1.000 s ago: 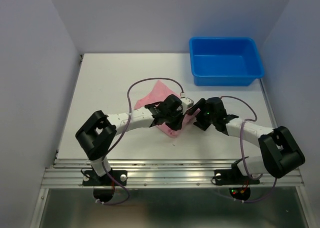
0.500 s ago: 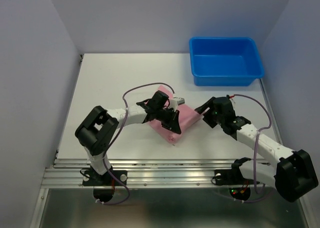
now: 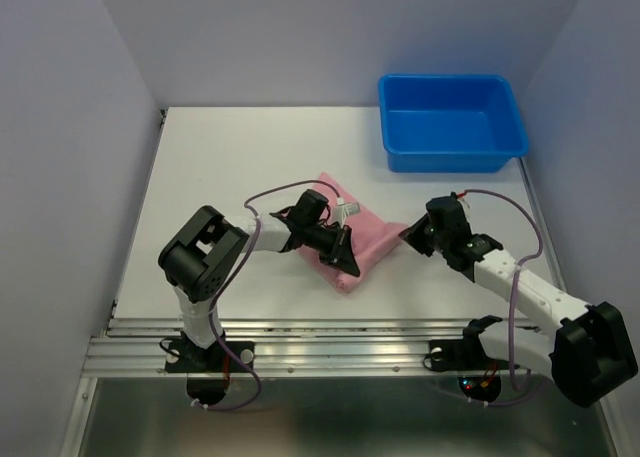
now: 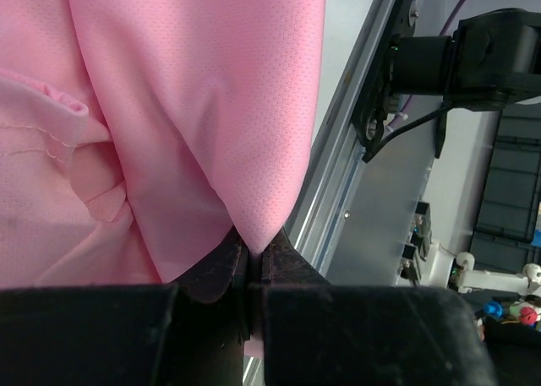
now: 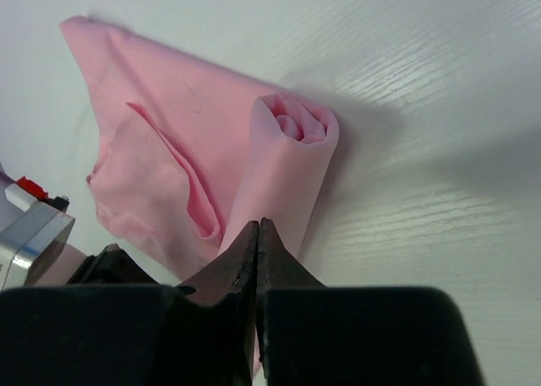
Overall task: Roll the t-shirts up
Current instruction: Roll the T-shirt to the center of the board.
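Table (image 3: pixel 200 177): carries your t-shirt (image 3: pixel 375 239) at centre, part-rolled, with the roll's axis running straight away from your right gripper (image 5: pixel 258 230).
Left gripper (image 4: pixel 254 255): clamped on a fold of the shirt.
Right gripper: closed at the roll's near end; you cannot tell whether it has caught fabric.

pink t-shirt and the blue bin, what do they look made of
t-shirt: thin matte knit, likely a synthetic sports mesh; the left wrist view shows fine pinhole texture, a stitched hem and soft folds. blue bin: moulded plastic, smooth and slightly shiny, judging by its even colour and rounded corners.
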Action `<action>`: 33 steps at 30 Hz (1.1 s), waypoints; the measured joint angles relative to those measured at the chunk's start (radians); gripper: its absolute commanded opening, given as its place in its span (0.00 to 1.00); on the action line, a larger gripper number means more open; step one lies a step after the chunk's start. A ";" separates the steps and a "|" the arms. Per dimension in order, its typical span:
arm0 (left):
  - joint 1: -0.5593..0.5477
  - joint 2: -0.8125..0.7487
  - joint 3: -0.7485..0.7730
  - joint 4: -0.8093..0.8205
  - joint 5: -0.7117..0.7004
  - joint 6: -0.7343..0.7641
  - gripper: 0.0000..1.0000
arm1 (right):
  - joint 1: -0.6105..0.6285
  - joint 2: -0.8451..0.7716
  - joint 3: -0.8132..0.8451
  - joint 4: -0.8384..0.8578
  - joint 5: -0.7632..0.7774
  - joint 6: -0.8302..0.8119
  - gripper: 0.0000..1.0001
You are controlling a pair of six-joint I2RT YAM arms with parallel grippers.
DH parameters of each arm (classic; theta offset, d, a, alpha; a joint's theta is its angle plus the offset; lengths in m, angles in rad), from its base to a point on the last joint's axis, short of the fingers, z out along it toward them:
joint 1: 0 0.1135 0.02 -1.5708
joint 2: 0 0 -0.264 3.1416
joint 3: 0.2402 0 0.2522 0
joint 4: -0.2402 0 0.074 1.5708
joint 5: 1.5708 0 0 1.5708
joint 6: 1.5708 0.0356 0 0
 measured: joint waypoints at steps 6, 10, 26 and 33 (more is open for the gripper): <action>0.007 0.007 -0.016 0.046 0.021 -0.039 0.00 | 0.042 0.020 -0.016 0.010 -0.038 -0.012 0.01; 0.014 0.009 -0.016 0.061 0.027 -0.054 0.00 | 0.082 0.056 -0.017 0.023 -0.050 -0.010 0.01; 0.036 0.011 -0.043 0.104 0.043 -0.082 0.14 | 0.148 0.310 0.067 0.131 -0.067 -0.007 0.01; 0.046 0.011 -0.039 0.056 0.024 -0.053 0.60 | 0.148 0.396 0.141 0.130 -0.053 -0.007 0.01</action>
